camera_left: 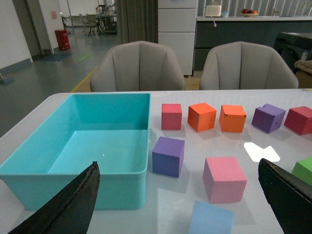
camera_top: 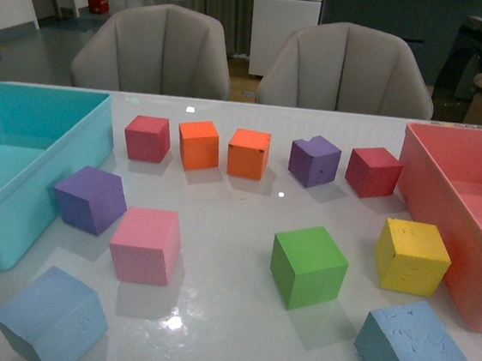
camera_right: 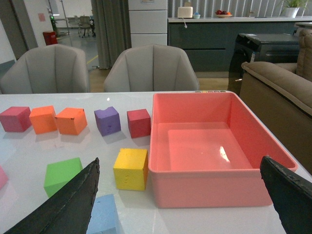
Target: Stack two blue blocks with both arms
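Note:
Two light blue blocks rest on the white table near its front edge: one at the front left (camera_top: 51, 317) and one at the front right (camera_top: 409, 351). Neither arm shows in the front view. The left wrist view has the left blue block (camera_left: 211, 218) low between the wide-open fingers of my left gripper (camera_left: 187, 204), which holds nothing. My right gripper (camera_right: 187, 204) is open too, raised before the pink bin, with the right blue block (camera_right: 103, 214) beside its left finger (camera_right: 68, 204).
A turquoise bin (camera_top: 14, 208) stands at the left and a pink bin (camera_top: 456, 182) at the right. Purple (camera_top: 90, 199), pink (camera_top: 145, 245), green (camera_top: 308, 266) and yellow (camera_top: 412, 255) cubes lie mid-table. Red, orange and purple cubes line the back; two chairs stand behind.

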`<act>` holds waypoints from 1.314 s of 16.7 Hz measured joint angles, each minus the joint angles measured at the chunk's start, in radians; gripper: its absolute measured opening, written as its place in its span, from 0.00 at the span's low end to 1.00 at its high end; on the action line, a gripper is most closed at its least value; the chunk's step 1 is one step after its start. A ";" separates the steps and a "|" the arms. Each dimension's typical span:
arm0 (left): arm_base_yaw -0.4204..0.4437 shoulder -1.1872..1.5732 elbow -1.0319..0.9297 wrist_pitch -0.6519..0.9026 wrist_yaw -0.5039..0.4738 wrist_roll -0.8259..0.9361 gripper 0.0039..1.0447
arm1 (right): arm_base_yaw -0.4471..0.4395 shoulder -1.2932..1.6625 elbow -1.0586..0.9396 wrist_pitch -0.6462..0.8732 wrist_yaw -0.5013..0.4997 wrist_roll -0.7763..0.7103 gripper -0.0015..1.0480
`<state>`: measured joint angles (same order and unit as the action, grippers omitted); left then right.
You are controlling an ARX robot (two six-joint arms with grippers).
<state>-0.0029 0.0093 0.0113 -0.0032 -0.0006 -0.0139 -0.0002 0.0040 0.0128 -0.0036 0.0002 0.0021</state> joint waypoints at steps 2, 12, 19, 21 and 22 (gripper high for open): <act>0.000 0.000 0.000 0.000 0.000 0.000 0.94 | 0.000 0.000 0.000 0.000 0.000 0.000 0.94; 0.000 0.000 0.000 0.000 0.000 0.000 0.94 | 0.000 0.000 0.000 0.000 0.000 0.000 0.94; 0.000 0.000 0.000 0.000 0.000 0.000 0.94 | 0.000 0.000 0.000 0.000 0.000 0.000 0.94; 0.000 0.000 0.000 0.000 0.000 0.000 0.94 | 0.000 0.000 0.000 0.000 0.000 0.000 0.94; 0.000 0.000 0.000 0.000 0.000 0.000 0.94 | 0.000 0.000 0.000 0.000 0.000 0.000 0.94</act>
<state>-0.0029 0.0093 0.0113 -0.0032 -0.0006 -0.0139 -0.0002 0.0040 0.0128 -0.0036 0.0002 0.0021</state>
